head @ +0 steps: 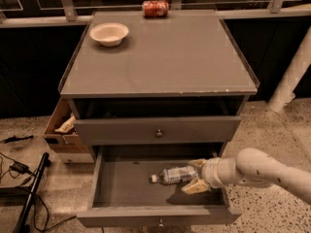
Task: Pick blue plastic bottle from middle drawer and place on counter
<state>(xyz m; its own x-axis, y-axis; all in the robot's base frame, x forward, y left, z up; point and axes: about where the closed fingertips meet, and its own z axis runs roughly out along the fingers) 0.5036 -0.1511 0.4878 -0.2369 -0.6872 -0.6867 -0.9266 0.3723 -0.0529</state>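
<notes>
The blue plastic bottle lies on its side on the floor of the open middle drawer, white cap pointing left. My gripper reaches in from the right at the bottle's base end. Its tan fingers are spread, one behind and one in front of the bottle's base, so the gripper is open around it. The bottle rests on the drawer floor. The counter is the grey cabinet top above.
A white bowl sits at the counter's back left and a red soda can lies at its back edge. The upper knobbed drawer front is slightly out. A cardboard box and cables are on the floor at left, a white pipe at right.
</notes>
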